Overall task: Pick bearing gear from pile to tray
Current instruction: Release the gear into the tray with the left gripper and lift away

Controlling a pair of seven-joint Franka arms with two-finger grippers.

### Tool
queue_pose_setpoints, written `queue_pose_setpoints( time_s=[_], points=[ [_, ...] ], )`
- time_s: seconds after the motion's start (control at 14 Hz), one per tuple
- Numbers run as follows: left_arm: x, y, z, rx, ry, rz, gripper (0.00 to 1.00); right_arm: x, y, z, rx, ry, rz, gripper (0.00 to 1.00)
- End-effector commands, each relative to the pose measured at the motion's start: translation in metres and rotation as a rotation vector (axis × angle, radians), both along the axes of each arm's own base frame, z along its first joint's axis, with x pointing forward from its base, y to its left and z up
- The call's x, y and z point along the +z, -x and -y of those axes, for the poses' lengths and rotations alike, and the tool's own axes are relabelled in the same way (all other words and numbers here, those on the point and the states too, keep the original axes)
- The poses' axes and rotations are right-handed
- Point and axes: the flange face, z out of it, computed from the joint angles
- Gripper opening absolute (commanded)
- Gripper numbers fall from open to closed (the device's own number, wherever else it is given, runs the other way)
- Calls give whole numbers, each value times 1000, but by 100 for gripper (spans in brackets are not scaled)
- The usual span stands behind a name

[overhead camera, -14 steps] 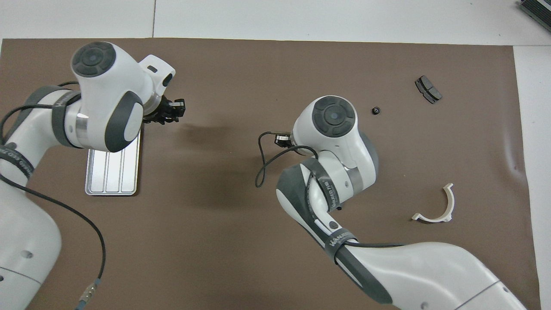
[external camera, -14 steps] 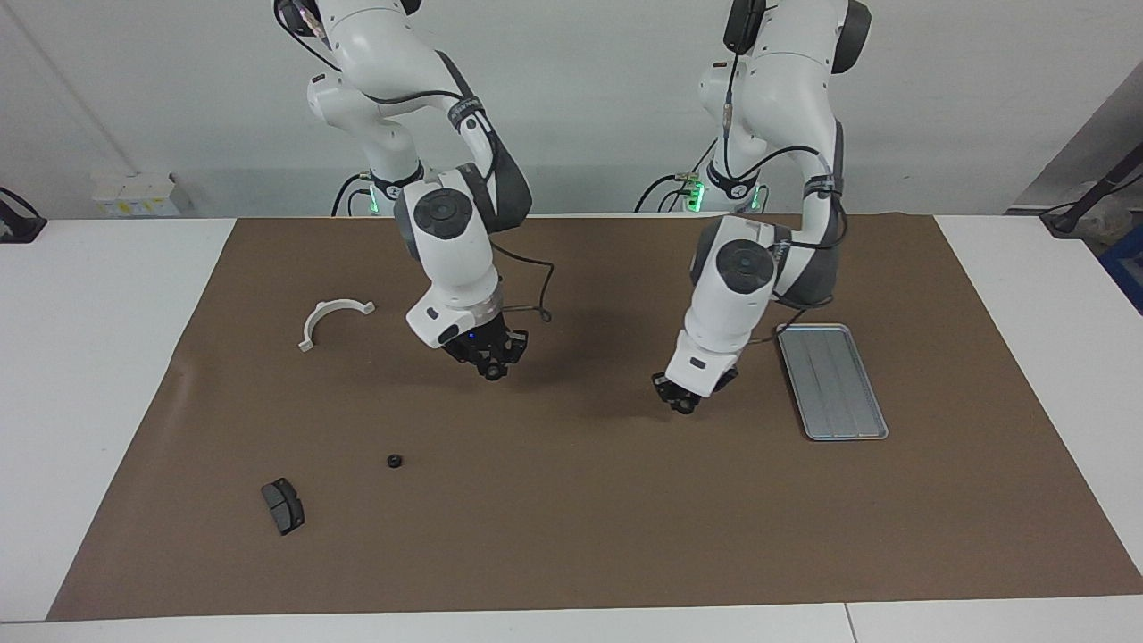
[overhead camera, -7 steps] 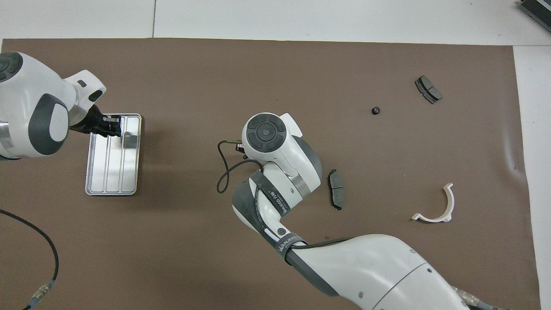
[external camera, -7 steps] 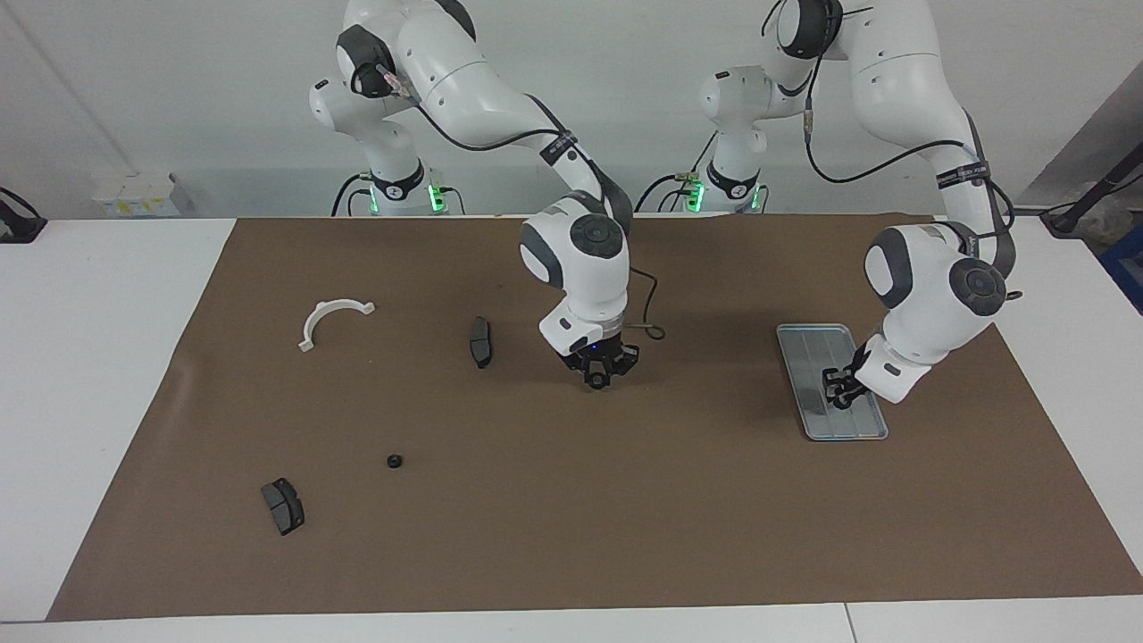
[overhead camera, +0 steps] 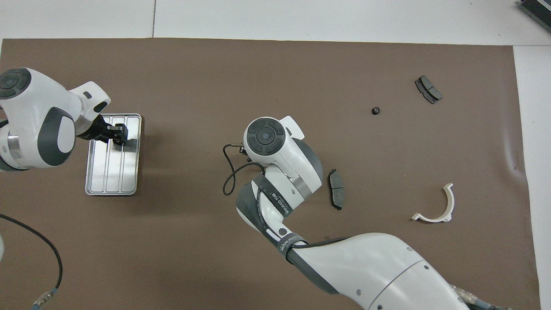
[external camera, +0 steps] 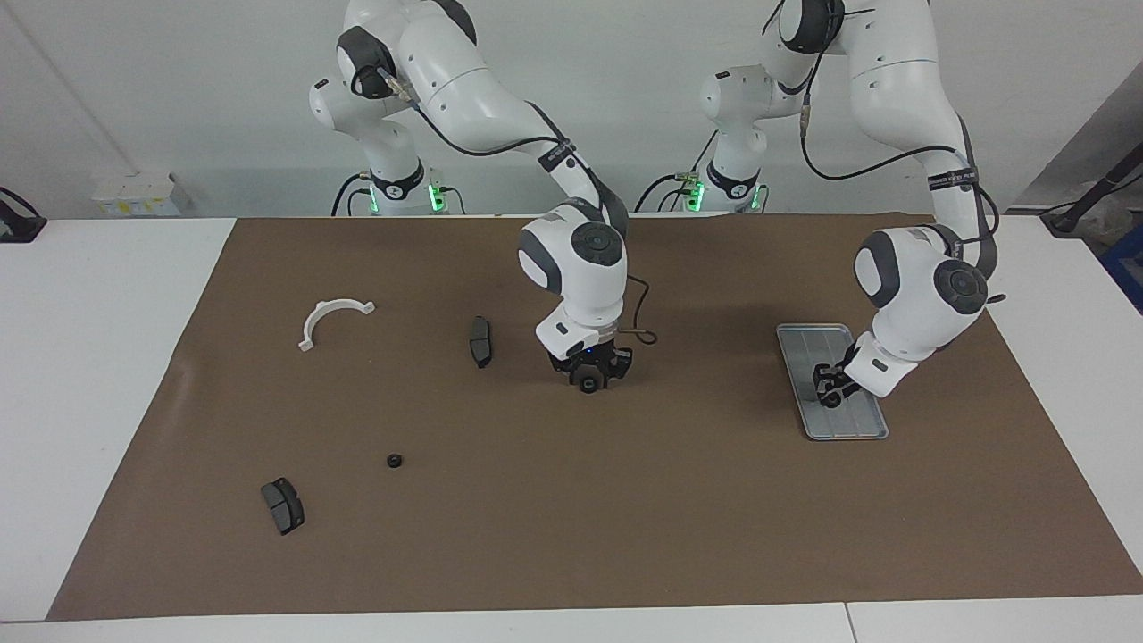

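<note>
The left gripper [external camera: 831, 390] is down over the tray [external camera: 863, 427], low above its ridged floor toward the end farther from the robots. Whether its fingers stand apart or closed, I cannot tell, and I cannot make out anything between them. The tray sits on the brown mat [external camera: 571, 536] toward the left arm's end of the table.

The right gripper [external camera: 588, 379] hangs low over the middle of the mat, pointing down, and its opening is just as hard to read from here; its wrist hides it in the overhead view.

The bearing gear [external camera: 393, 462], a tiny black round part, lies on the mat toward the right arm's end, well apart from both grippers. One dark brake pad [external camera: 282, 505] lies near it, farther from the robots. A second brake pad [external camera: 480, 341] lies beside the right gripper, and the white curved bracket [external camera: 331, 320] rests closer to the robots.
</note>
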Motion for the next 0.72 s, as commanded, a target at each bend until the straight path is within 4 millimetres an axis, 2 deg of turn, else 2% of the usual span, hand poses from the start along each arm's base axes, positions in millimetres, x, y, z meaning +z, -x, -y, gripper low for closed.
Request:
queue_pose_setpoints(
  time_s=[0.0, 0.07, 0.14, 0.21, 0.29, 0.43, 0.64],
  points=[
    [22, -6, 21, 7, -1, 39, 60, 12, -17, 21, -13, -3, 37, 100],
    [25, -7, 35, 48, -2, 45, 60, 17, -28, 38, -17, -5, 44, 100],
    [30, -7, 65, 94, -2, 50, 60, 18, -37, 53, -19, -4, 46, 100],
    [35, -4, 105, 165, -4, 55, 60, 19, -49, 75, -16, -1, 46, 100],
    [35, 4, 145, 228, -5, 53, 59, 22, -61, 95, -23, -2, 51, 100],
    [37, 21, 207, 302, -3, 58, 56, 22, -77, 129, -15, 4, 50, 100],
    [37, 46, 278, 336, 11, 71, 54, 22, -100, 188, 4, 12, 50, 100]
  ],
)
